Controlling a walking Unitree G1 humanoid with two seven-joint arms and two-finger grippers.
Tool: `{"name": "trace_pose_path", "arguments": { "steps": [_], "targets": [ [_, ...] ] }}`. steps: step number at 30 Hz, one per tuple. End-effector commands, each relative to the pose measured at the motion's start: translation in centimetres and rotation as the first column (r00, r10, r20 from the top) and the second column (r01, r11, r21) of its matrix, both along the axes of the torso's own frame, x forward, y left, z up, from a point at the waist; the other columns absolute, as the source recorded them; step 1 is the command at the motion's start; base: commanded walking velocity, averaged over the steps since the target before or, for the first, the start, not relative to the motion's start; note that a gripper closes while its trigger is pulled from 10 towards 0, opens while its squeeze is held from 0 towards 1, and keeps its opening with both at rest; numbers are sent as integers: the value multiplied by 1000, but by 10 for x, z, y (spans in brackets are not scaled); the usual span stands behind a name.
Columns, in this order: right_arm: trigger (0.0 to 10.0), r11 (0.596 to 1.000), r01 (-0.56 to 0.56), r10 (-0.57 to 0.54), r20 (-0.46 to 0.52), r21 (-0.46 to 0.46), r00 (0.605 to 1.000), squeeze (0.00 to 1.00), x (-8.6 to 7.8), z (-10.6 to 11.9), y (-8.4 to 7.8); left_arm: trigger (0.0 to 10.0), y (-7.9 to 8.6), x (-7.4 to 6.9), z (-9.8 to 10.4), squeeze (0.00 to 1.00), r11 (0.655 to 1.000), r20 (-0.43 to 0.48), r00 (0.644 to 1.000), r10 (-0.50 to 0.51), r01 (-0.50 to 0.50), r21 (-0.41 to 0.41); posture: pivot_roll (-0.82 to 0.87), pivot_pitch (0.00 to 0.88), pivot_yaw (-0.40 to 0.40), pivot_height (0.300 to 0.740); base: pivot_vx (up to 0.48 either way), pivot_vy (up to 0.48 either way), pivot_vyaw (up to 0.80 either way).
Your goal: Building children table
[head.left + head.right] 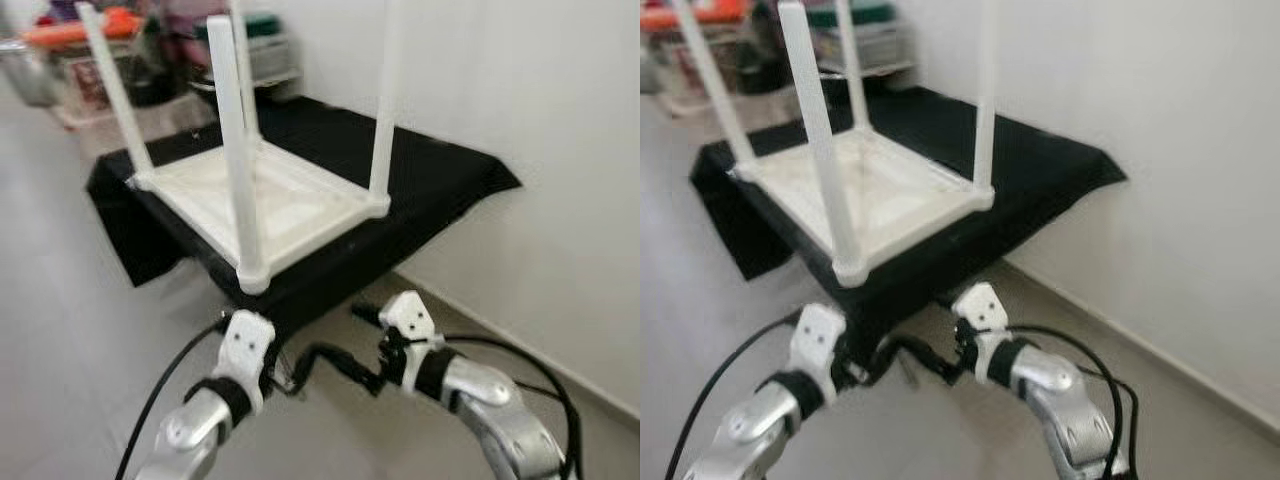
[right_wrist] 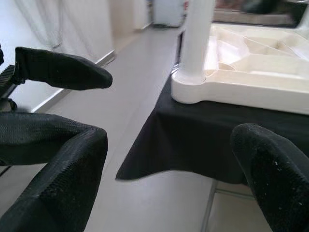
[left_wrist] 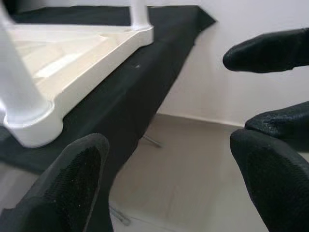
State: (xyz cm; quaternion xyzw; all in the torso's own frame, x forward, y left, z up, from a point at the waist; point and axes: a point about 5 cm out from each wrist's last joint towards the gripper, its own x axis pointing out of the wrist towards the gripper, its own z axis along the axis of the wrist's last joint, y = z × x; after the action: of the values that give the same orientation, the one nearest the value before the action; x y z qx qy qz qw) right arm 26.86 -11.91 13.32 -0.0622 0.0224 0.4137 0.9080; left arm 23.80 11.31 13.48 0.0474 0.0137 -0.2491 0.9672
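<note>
1. A black cloth [image 1: 430,170] covers a low platform beside the right-hand wall, probably to protect and steady the work.
2. The white children's table [image 1: 262,195] lies upside down on it, top flat on the cloth, so its four legs [image 1: 236,150] stand upward; it looks fully legged.
3. The left gripper [image 3: 169,159] and right gripper [image 2: 169,159] hang low and near, just before the table's nearest corner, both with fingers spread and holding nothing.
</note>
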Motion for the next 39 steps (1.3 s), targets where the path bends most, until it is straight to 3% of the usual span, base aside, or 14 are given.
{"name": "trace_pose_path", "arguments": {
  "steps": [1,15,20,22,25,28,31,39],
  "targets": [
    [10000,1000,17,-18,-24,-19,1000,0,0,-8,2,10000,0,0,-3,0,1000,-15,1000,-5,6,15,-35,39,-11,740,0,-469,800],
    [10000,991,127,-126,12,-35,992,0,7,-10,-4,10000,7,11,-6,0,996,1,996,84,-84,7,-47,37,-15,740,0,-472,800],
    [10000,983,180,-180,23,-24,983,0,10,-9,-7,10000,17,15,0,0,980,44,979,198,-197,-28,-50,37,-13,740,0,-472,800],
    [10000,967,253,-253,27,-11,967,0,14,-9,-12,10000,27,17,3,0,953,73,950,302,-299,-50,-49,37,-13,740,0,-416,800],
    [10000,939,343,-343,30,8,939,0,17,-9,-18,10000,35,17,4,0,924,88,920,381,-377,-56,-49,33,-10,740,0,-416,800],
    [10000,927,376,-376,26,16,926,0,18,-9,-21,10000,36,17,3,0,920,86,916,391,-387,-56,-49,33,-9,740,0,-416,800],
    [10000,889,455,-456,18,44,890,0,20,-9,-29,10000,37,18,1,0,917,83,913,399,-396,-53,-50,27,-6,740,0,-337,800],
    [10000,867,495,-495,-9,59,869,0,24,-10,-32,10000,35,20,0,0,920,58,919,390,-385,-80,-44,21,-10,740,0,-67,200]
  ]
}}
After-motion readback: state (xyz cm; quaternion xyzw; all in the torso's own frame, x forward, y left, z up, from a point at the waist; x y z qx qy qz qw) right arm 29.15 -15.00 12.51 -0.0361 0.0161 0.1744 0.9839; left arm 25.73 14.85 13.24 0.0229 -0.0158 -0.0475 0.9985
